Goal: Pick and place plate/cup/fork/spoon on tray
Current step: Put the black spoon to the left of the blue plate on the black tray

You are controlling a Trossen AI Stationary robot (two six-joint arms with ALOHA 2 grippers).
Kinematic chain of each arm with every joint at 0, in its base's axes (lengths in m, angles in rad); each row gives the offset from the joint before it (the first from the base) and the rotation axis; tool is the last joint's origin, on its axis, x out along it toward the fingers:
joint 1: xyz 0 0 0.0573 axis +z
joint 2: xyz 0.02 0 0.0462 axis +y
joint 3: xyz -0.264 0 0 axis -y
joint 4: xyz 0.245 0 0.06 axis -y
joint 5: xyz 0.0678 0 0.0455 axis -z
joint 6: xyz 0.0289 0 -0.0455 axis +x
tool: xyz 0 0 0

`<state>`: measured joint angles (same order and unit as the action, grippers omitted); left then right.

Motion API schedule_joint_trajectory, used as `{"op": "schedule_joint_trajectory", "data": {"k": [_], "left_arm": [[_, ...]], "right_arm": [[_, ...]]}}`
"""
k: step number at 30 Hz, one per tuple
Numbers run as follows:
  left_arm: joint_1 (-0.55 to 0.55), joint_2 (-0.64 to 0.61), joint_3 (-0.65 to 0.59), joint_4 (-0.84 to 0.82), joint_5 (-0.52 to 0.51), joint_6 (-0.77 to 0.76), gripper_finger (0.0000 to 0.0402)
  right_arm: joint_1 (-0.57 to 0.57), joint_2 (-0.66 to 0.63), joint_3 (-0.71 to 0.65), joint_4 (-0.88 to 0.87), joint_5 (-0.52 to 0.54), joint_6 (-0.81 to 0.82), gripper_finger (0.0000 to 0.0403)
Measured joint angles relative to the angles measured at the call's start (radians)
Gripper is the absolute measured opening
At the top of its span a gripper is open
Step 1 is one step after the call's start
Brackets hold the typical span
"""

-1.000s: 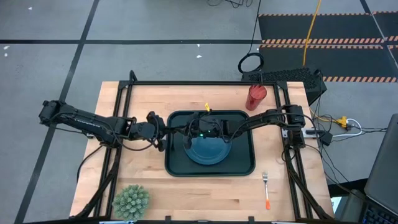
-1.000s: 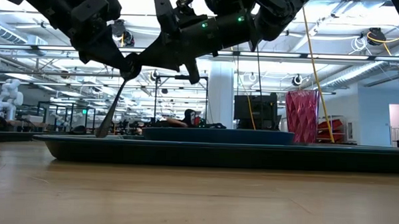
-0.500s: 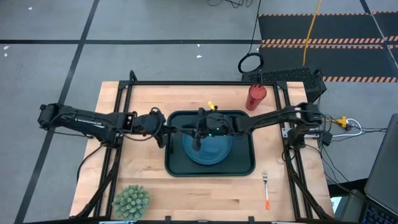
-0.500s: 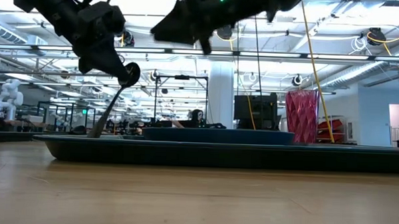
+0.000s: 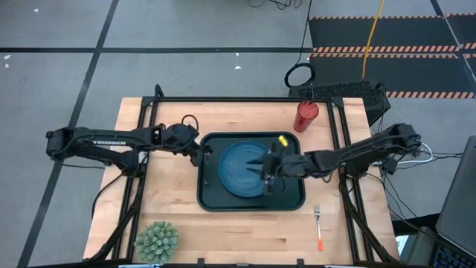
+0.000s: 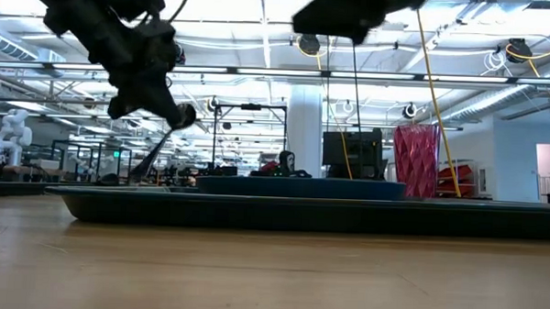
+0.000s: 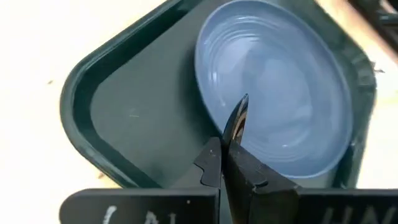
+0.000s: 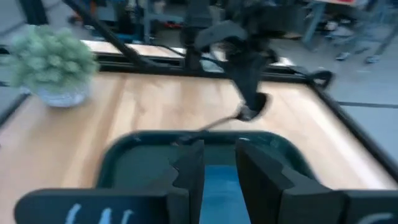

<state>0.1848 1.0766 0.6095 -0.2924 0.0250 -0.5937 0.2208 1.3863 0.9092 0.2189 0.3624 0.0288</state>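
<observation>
Now our right gripper (image 5: 266, 177), released, has backed off the spoon, while our left gripper (image 5: 202, 152) stays clenched on the spoon (image 7: 237, 117).

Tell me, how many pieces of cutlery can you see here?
2. The fork lies on the bare table near its front right corner. The spoon hangs from the left gripper above the tray's left edge.
</observation>
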Motion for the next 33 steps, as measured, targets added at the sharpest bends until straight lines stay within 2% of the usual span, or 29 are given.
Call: {"op": "schedule_joint_trajectory", "data": {"k": [2,8,15,21,25,33], "left_arm": [[0.010,0.036,-0.009,0.023,0.000,-0.012,0.0003],[0.003,0.164,-0.056,0.155,0.004,-0.058,0.0003],[0.004,0.234,-0.063,0.193,0.007,-0.054,0.0008],[0.000,0.234,-0.064,0.177,0.004,-0.062,0.0009],[-0.004,0.208,-0.065,0.208,0.048,-0.091,0.0009],[-0.024,0.204,-0.065,0.186,0.097,-0.231,0.0009]], "right_arm": [[0.004,-0.048,-0.036,0.028,0.035,-0.005,0.0085],[0.011,-0.157,-0.120,0.107,0.034,-0.015,0.0084],[0.017,-0.204,-0.157,0.113,0.047,-0.014,0.0084],[0.019,-0.205,-0.159,0.113,0.061,-0.015,0.0084],[0.019,-0.205,-0.159,0.114,0.061,-0.015,0.0084],[0.019,-0.205,-0.159,0.112,0.061,-0.015,0.0084]]}}
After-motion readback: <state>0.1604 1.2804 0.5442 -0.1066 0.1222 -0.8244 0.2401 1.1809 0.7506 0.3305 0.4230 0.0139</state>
